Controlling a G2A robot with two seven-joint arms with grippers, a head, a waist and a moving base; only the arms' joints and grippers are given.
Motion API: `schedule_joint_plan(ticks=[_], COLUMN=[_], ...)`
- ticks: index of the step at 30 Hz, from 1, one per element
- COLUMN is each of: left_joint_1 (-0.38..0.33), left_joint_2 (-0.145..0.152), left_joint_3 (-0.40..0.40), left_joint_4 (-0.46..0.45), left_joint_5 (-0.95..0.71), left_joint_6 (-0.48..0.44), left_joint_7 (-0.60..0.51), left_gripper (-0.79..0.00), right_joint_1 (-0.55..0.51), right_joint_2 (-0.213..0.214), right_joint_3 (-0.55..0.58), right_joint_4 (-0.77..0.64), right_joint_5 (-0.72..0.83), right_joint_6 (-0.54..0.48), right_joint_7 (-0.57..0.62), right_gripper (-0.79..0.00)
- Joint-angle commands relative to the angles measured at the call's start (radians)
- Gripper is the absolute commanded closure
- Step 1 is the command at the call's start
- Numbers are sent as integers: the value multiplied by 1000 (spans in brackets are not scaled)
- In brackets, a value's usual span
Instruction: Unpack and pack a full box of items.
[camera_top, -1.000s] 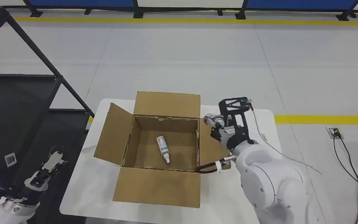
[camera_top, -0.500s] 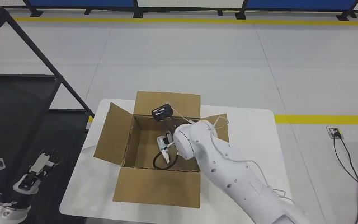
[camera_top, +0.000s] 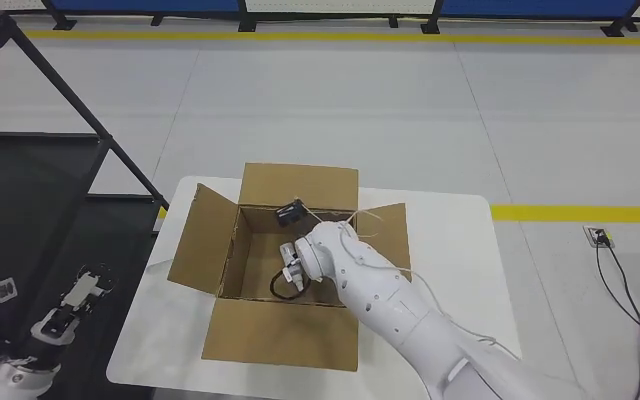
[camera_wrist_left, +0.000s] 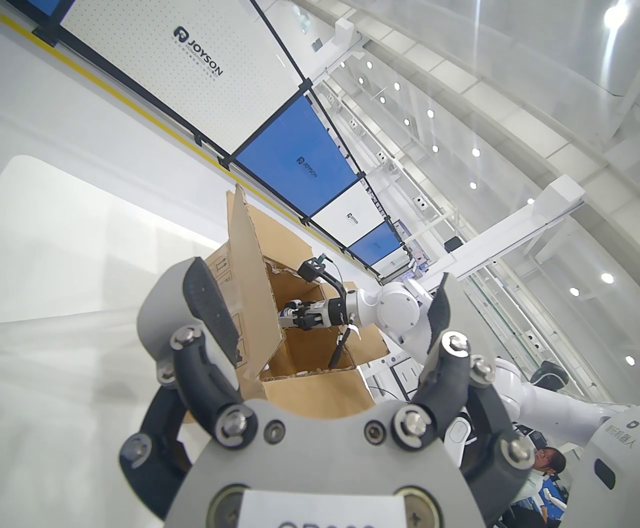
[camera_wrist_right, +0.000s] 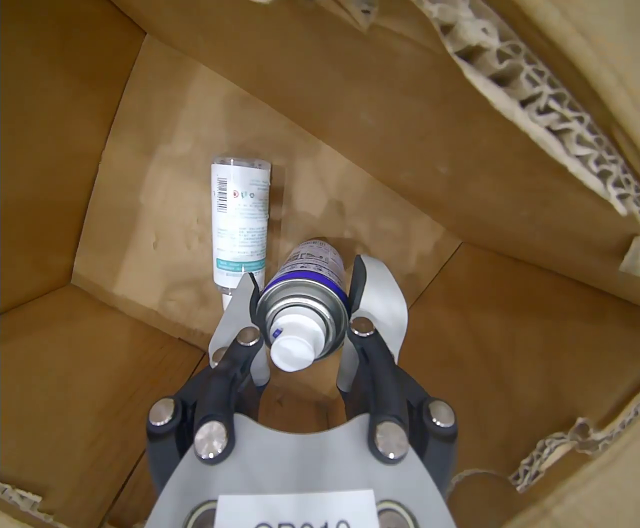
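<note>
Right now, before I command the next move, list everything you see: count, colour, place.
cardboard box: one, brown, flaps open, on the table.
table: one, white, under the box.
bottle: one, white with a teal band, lying on the box floor.
spray can: one, silver with a purple band and white cap, inside the box beside the bottle.
right pincer: one, grey, inside the box, shut on the spray can.
left pincer: one, grey with black pads, open and empty, beyond the table's edge, facing the box.
</note>
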Motion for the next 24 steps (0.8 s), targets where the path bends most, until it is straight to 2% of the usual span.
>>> schedule_joint_plan(ticks=[1, 2, 4, 5, 8, 16, 20, 22, 24], left_joint_1=[1, 1, 1, 1, -3, -12, -26, -38, -54], left_joint_2=[0, 0, -1, -1, -2, -3, -3, -3, -3], left_joint_3=[3, 6, 14, 19, 33, 56, 90, 111, 137], left_joint_4=[-1, -3, -9, -12, -18, -22, -25, -26, -29], left_joint_5=[6, 7, 19, 25, 43, 77, 113, 137, 163], left_joint_6=[1, 2, 6, 7, 12, 23, 40, 48, 55], left_joint_7=[-1, -2, -3, -2, 3, 17, 12, 6, 6], left_gripper=[-785, -785, -785, -785, -785, -785, -785, -785, -785], right_joint_1=[11, 16, 21, 21, 26, 27, -4, -42, -101], right_joint_2=[-10, -15, -22, -25, -29, -30, -3, 19, 48], right_joint_3=[1, 3, 7, 11, 18, 49, 93, 125, 167], right_joint_4=[25, 34, 45, 49, 67, 35, -85, -191, -325], right_joint_5=[9, 14, 21, 30, 30, 17, -23, -54, -98], right_joint_6=[-5, -7, -11, -23, -33, -21, 20, 42, 55], right_joint_7=[-10, -17, -28, -32, -38, -71, -95, -96, -88], right_gripper=[-357, -391, -625, -653, -708, -760, -785, -767, -785])
